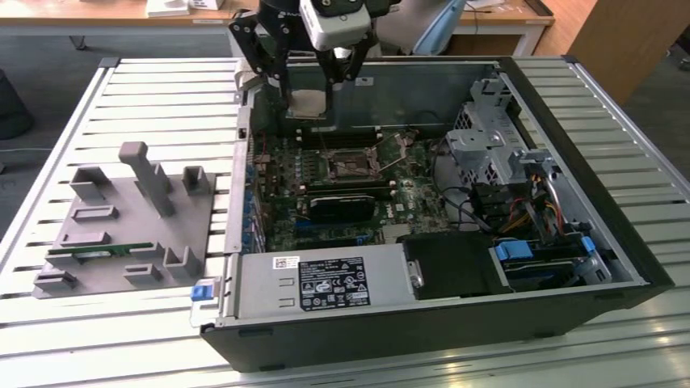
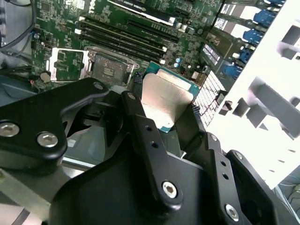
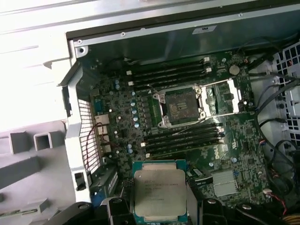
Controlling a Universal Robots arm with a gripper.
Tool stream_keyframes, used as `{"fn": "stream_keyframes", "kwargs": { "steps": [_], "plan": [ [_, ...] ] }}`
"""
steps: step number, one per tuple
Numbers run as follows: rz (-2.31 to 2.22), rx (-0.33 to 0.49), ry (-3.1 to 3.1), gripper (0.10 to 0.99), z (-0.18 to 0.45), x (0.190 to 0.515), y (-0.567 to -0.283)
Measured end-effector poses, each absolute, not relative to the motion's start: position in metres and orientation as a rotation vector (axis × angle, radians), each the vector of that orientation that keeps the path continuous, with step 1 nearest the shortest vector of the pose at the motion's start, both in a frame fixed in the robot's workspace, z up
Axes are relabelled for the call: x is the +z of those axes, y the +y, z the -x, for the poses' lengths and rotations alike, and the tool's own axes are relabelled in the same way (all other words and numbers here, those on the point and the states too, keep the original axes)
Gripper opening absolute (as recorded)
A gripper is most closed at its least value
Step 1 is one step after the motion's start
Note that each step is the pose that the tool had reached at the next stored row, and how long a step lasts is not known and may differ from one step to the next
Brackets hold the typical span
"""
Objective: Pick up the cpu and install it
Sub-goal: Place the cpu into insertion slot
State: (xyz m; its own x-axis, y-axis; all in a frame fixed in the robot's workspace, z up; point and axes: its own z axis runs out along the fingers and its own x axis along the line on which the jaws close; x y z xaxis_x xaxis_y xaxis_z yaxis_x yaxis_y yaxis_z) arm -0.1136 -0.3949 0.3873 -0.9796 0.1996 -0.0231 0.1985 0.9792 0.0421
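Note:
The cpu (image 1: 309, 103) is a flat square chip with a silver top, and my gripper (image 1: 310, 97) is shut on it, holding it by two opposite edges. It hangs in the air over the back of the open computer case (image 1: 561, 242), above the motherboard. In both wrist views the cpu (image 2: 166, 93) (image 3: 159, 192) sits between the black fingers (image 2: 140, 122). The open square socket (image 1: 347, 166) (image 3: 182, 107) (image 2: 108, 70) lies on the green motherboard between the memory slots, a short way off from the cpu, with its metal frame swung up.
A grey fixture plate (image 1: 119, 234) with posts lies on the slatted table at the exterior view's left, with a green memory stick (image 1: 97, 250) in it. Inside the case are a black card (image 1: 339, 206), a power supply (image 1: 323, 283), a drive cage (image 1: 490, 145) and cables.

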Motion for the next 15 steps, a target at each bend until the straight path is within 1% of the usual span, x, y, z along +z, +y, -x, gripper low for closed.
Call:
{"fn": "stream_keyframes", "kwargs": {
  "steps": [4,15],
  "plan": [
    [-0.323,0.062,3.097,0.533,0.106,0.383,-0.391],
    [-0.605,0.057,3.052,0.533,0.106,0.372,-0.391]
  ]
}}
